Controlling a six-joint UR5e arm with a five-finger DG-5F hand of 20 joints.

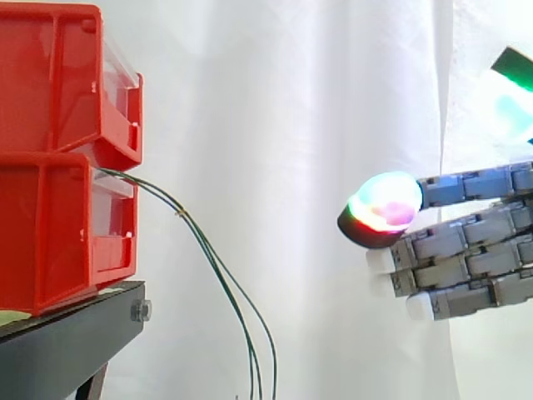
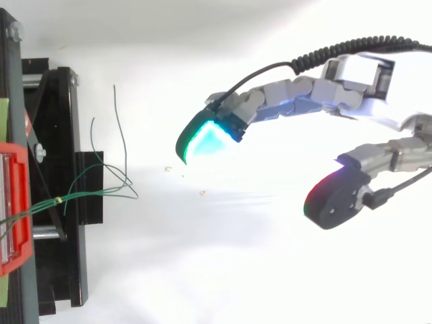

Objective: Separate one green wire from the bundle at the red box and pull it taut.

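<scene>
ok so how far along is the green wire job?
Done: nothing yet. The green wires hang slack together from the red bins, none separated. In hand: the hand is open, holding nothing, well clear of the wires, to their right in the side view. Left: reach in, pick out one wire, pinch it, pull it taut.

Two red bins sit stacked at left, the upper bin resting on the lower bin, both on a black stand before a white curtain. A bundle of thin green wires emerges at the front where the bins meet, arcs rightward, then drops and fans slightly towards the bottom edge. At right, the robot hand reaches in with fingers stretched level towards the bins, one glowing fingertip leading. It holds nothing and stays well apart from the wires.
</scene>
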